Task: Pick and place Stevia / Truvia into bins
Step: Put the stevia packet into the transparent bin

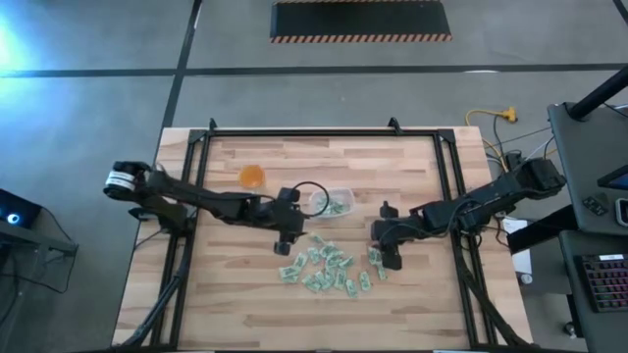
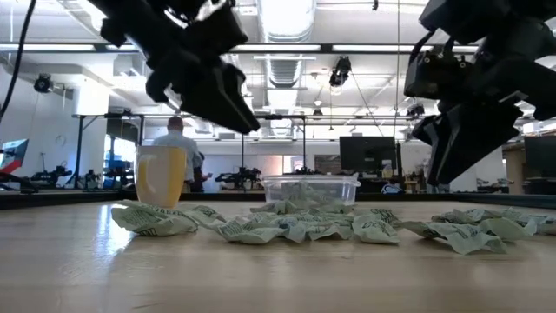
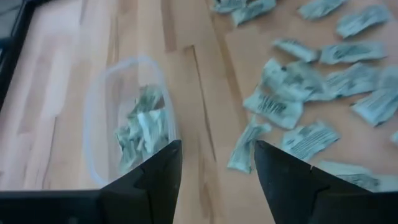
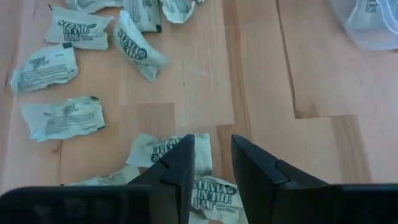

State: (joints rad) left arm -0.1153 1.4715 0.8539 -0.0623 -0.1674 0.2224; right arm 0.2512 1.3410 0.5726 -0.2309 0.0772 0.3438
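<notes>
While your left gripper (image 1: 286,238) hung above the wood with its fingers about half open and nothing between them, the clear tub (image 1: 334,202) sat just off at its 1 o'clock, already holding several green-and-white packets (image 3: 142,130). You had the loose Stevia packets (image 1: 324,267) scattered across the table (image 1: 412,304) at the tub's 6 o'clock, between your two arms. Your right gripper (image 1: 389,255) was poised at the pile's 3 o'clock edge, fingers (image 4: 177,171) set narrow with a slim gap, right over a crumpled packet (image 4: 211,191) but not closed on it. At the tub's 9 o'clock stood the orange cup (image 1: 252,176), well clear.
</notes>
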